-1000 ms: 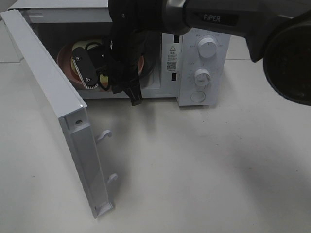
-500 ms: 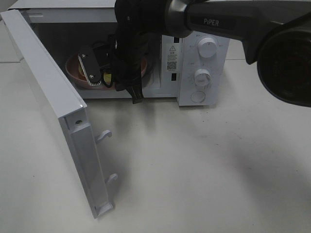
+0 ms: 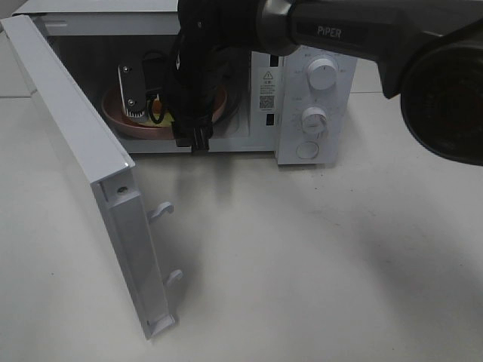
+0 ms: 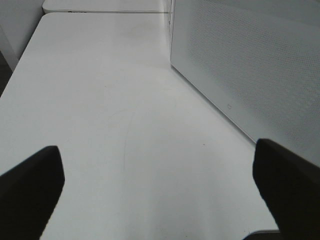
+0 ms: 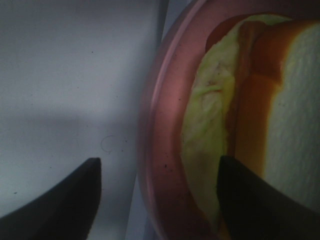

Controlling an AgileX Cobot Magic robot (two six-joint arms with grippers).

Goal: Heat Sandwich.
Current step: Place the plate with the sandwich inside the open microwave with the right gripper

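Note:
The sandwich (image 5: 280, 120), white bread with tan crust and pale green leaf, lies on a pink round plate (image 5: 160, 150). In the exterior high view the plate (image 3: 119, 121) rests flat inside the open microwave (image 3: 317, 83), and the arm hides most of the sandwich. My right gripper (image 3: 142, 102) reaches into the oven cavity. In the right wrist view it (image 5: 160, 200) is open, its two fingers apart on either side of the plate's rim, one outside the plate and one over the sandwich. My left gripper (image 4: 160, 195) is open and empty over the bare table beside the microwave's side wall (image 4: 250, 65).
The microwave door (image 3: 83, 151) stands swung open to the left, with its two latch hooks (image 3: 162, 211) pointing right. Two dials (image 3: 322, 75) sit on the control panel. The right arm (image 3: 332, 30) crosses above the microwave from the right.
The plate went from tilted up in the right gripper to lying flat in the microwave. The right gripper moved deeper into the cavity and turned more upright.

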